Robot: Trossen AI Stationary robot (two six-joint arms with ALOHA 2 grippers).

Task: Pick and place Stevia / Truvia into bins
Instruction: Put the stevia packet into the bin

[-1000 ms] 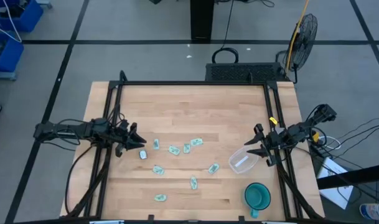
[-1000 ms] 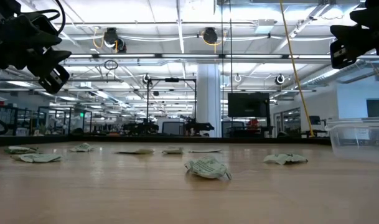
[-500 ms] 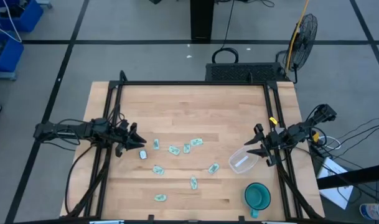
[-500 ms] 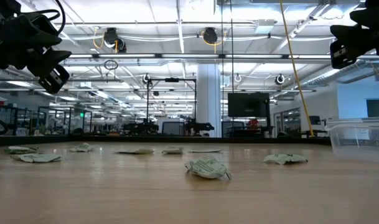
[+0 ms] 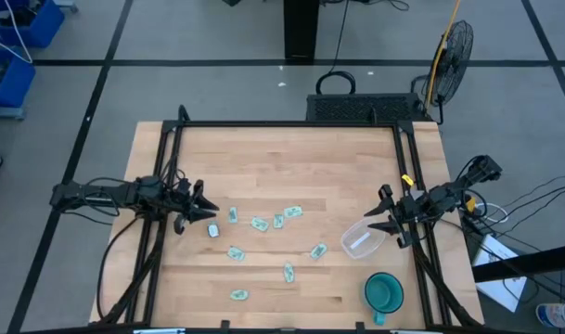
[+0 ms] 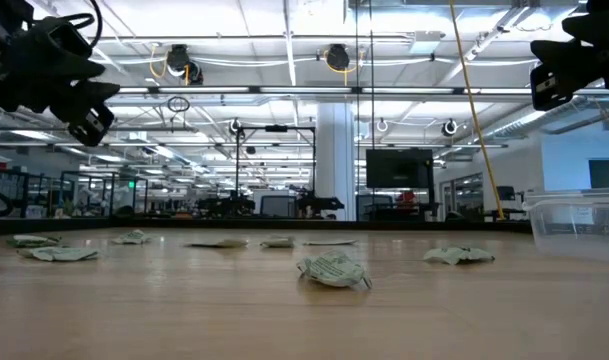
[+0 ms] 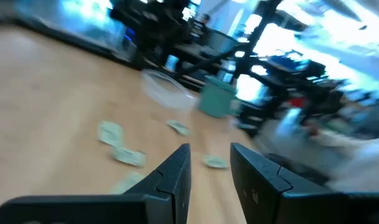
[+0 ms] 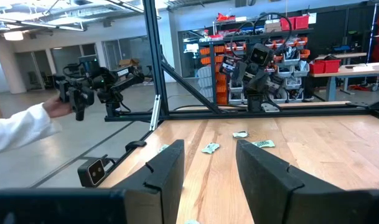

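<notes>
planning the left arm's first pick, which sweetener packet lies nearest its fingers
The pale packet just beside the left gripper, at the left end of the scatter; it looks whiter than the green ones, which all lie farther toward the right.

Packets (image 5: 259, 224) scattered mid-table (image 5: 291, 158), tub (image 5: 363, 240) to their right, cup (image 5: 384, 292) nearer the front edge.

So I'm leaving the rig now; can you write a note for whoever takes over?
Left claw: open, empty, raised at the table's left, near the closest packet.
Right claw: open, empty, raised beside the clear bin.
Stevia packets: nine, scattered on the wood between the arms.
Done: nothing visible; whether the bin holds anything cannot be told.
Left: all nine into the bin, not the teal cup.
</notes>
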